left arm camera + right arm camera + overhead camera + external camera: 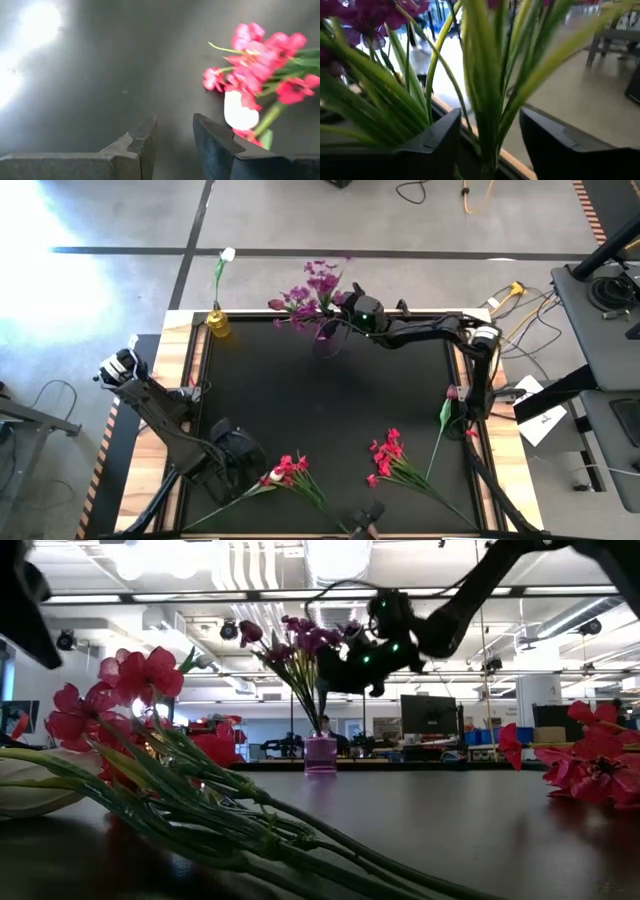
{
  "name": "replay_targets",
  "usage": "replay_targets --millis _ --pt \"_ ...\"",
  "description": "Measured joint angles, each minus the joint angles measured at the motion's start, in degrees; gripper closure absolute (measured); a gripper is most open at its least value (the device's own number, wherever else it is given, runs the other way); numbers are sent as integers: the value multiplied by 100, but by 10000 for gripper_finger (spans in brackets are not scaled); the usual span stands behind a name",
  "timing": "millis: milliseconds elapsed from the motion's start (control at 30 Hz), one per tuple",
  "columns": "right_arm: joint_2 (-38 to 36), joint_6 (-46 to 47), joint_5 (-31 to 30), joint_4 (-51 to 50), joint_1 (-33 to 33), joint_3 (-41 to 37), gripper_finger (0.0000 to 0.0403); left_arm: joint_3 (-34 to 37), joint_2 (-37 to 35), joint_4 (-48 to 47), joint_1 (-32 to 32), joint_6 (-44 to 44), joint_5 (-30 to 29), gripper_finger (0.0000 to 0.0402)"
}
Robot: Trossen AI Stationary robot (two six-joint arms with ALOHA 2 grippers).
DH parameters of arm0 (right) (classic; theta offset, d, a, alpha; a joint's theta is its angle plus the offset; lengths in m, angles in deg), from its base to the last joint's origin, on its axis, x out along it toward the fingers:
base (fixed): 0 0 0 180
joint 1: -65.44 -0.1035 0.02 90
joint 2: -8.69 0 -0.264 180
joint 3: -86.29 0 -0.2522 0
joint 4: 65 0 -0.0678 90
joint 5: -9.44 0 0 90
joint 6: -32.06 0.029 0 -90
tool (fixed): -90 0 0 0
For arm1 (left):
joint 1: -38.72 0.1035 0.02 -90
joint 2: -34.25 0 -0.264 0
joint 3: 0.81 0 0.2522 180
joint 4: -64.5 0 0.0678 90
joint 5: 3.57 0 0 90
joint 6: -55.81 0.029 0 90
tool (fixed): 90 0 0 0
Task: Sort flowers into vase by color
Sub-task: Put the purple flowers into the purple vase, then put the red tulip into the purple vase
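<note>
Your right gripper (352,310) is hovering at the purple vase (327,338) by the table's far edge, jaws apart, with the purple flowers' (312,290) green stems (485,100) passing between the fingers, not pinched. Your left gripper (262,473) is waiting, jaws apart and empty, just beside the red-pink flowers (289,469). Stem bases are sitting out of sight in the wrist view.

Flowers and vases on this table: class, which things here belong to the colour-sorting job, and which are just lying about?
Belong to the job:
purple flowers in the purple vase
white flower in the yellow vase
red sprays on the mat
pink bud
right gripper, at the purple stems

Lying about:
cables
papers
</note>
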Motion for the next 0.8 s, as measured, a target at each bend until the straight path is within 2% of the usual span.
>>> replay_targets --millis 200,400,467,567,700,800 --pt "-894 -83 0 -1732 -111 -98 155 29 -9 20 504 644 -156 290" --pt "-1802 -120 -11 -2738 -511 -579 138 160 -12 249 991 1670 -785 290" --pt "-2157 51 -81 -2994 -725 -844 139 313 -12 836 1177 2281 -790 292" --pt "-2685 508 -430 -3677 -1135 -1214 143 659 -12 2255 1469 3330 -696 300" --pt "-3337 1223 -913 -5087 -1929 -1537 152 1087 -12 4220 1827 4781 -649 311" --pt "-3701 2089 -1122 -6483 -2583 -1575 159 1377 -12 5735 2072 5693 -650 315"
